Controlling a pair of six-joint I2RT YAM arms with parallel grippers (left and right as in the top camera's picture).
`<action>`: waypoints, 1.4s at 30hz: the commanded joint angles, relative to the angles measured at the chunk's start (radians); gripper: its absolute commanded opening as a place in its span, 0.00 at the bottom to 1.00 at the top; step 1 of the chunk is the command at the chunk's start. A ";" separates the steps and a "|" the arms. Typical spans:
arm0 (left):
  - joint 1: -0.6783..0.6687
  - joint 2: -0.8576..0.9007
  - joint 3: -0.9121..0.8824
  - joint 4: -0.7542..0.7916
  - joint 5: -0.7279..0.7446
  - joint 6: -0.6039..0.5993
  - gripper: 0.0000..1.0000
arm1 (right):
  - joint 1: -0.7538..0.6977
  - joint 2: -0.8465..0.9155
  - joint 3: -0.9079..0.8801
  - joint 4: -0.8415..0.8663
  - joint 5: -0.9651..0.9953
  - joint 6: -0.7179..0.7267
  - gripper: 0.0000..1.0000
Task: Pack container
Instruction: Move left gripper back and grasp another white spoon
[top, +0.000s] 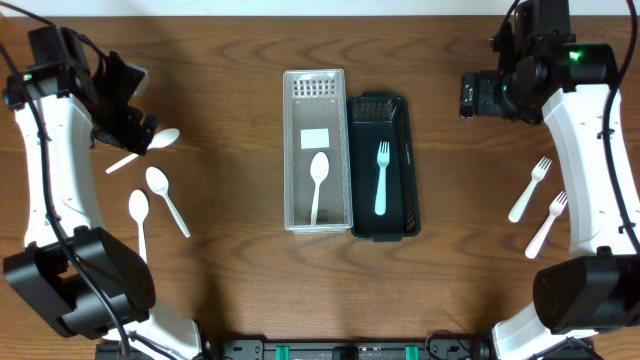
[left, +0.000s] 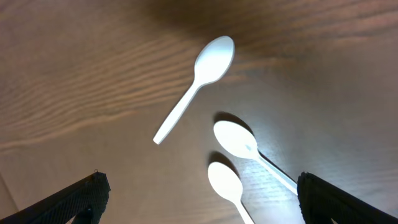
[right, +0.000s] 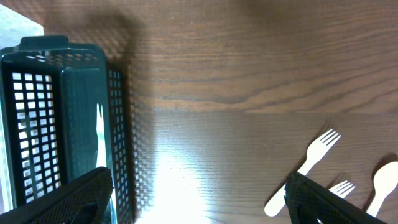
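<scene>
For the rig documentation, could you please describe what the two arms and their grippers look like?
Both the left arm and right arm have white shell links between bulky black joints, with thin black cables running along them. A green light glows near the right arm's wrist. The gripper fingers are matte black wedges.

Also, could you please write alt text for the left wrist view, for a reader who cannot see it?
Three white spoons lie on a wooden table: one slanted at top centre, two close together below it to the right. The left gripper is open and empty, its dark fingers at both bottom corners.
</scene>
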 joint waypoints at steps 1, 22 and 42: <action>0.017 0.052 -0.005 0.038 0.073 0.062 0.98 | -0.012 0.003 0.008 -0.008 0.003 -0.013 0.92; 0.071 0.337 -0.005 0.409 0.122 0.216 0.98 | -0.012 0.003 0.008 -0.109 0.003 0.010 0.92; 0.069 0.446 -0.005 0.190 0.203 0.234 0.98 | -0.013 0.003 0.008 -0.119 0.003 0.044 0.92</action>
